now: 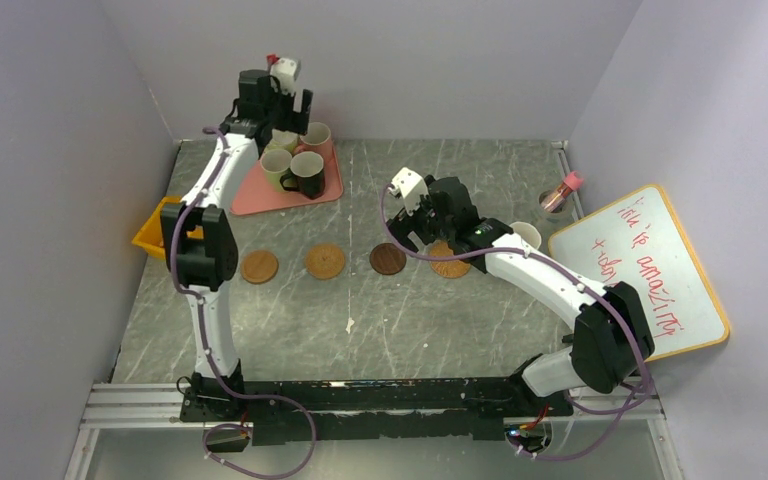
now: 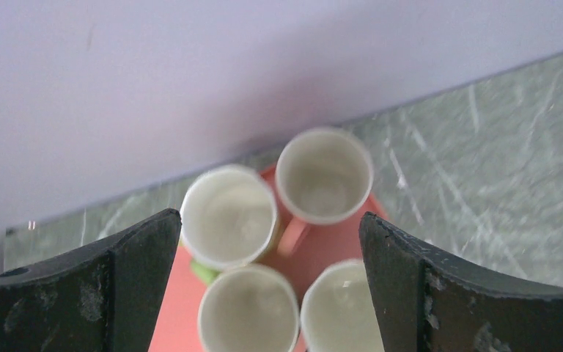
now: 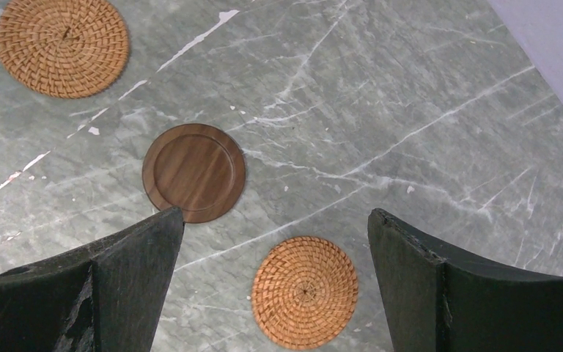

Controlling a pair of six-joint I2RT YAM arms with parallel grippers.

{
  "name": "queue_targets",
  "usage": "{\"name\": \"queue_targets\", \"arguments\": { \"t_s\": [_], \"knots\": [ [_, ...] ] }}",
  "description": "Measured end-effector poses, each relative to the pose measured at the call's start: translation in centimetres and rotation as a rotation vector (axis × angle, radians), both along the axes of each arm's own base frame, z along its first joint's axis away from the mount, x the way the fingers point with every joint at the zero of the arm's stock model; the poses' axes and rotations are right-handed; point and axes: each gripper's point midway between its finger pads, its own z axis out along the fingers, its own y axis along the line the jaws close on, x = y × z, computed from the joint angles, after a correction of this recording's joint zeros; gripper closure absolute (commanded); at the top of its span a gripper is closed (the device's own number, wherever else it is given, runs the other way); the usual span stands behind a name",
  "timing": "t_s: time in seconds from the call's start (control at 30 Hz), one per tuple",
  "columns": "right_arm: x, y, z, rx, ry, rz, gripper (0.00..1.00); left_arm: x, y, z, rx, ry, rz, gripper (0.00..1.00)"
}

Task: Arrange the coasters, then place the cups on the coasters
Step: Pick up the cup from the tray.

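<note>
Tool on left arm spread wide, empty, over cups; tool on right arm likewise, over coasters.

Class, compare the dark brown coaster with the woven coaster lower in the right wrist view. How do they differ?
The dark brown coaster is smooth, grained wood; the woven coaster is coiled orange basketwork. The dark brown coaster has a raised rim; the woven coaster shows none. Both are round and lie flat on the table with nothing on them.
</note>
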Motion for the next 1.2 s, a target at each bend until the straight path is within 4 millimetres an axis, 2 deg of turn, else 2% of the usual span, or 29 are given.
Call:
{"name": "queue_targets", "arguments": {
  "t_s": [0.1, 0.17, 0.23, 0.3, 0.43, 0.57, 0.6, 0.67, 0.8, 0.93, 1.1, 1.2],
  "knots": [
    [0.4, -0.4, -0.1, -0.003, -0.002, -0.01, 0.0, 1.8, -2.6, 1.6, 0.003, -0.049, -0.054, 0.04],
    [0.7, -0.8, -0.2, -0.006, -0.001, -0.022, 0.0, 2.8, -4.3, 1.1, 0.006, -0.057, -0.086, 0.04],
    [0.9, -1.2, -0.3, -0.008, 0.0, -0.033, 0.0, 3.2, -5.7, -0.8, 0.016, -0.027, -0.115, 0.04],
    [1.2, -1.6, -0.3, -0.015, -0.005, -0.05, 0.0, 3.2, -6.9, -3.7, 0.032, 0.025, -0.138, 0.04],
    [1.4, -2.0, -0.4, -0.023, -0.013, -0.062, 0.0, 2.8, -8.4, -8.2, 0.054, 0.113, -0.166, 0.04],
    [1.5, -2.1, -0.5, -0.029, -0.013, -0.066, 0.0, 2.5, -9.0, -10.5, 0.067, 0.159, -0.176, 0.03],
    [1.5, -2.1, -0.5, -0.03, -0.013, -0.066, 0.0, 2.6, -9.0, -10.6, 0.07, 0.161, -0.176, 0.02],
    [1.5, -2.1, -0.5, -0.031, -0.013, -0.066, 0.0, 2.7, -9.0, -10.5, 0.076, 0.157, -0.175, 0.09],
    [1.5, -2.2, -0.6, -0.036, -0.014, -0.069, 0.0, 2.9, -8.8, -10.3, 0.086, 0.146, -0.169, 0.15],
    [1.5, -2.3, -0.6, -0.039, -0.017, -0.07, 0.0, 3.2, -8.9, -10.3, 0.088, 0.14, -0.171, 0.18],
    [1.6, -2.3, -0.6, -0.04, -0.018, -0.071, 0.0, 3.3, -9.1, -11.8, 0.1, 0.161, -0.173, 0.24],
    [1.7, -2.3, -0.5, -0.039, -0.023, -0.073, 0.0, 3.4, -9.0, -12.0, 0.108, 0.155, -0.167, 0.3]
  ]
}}
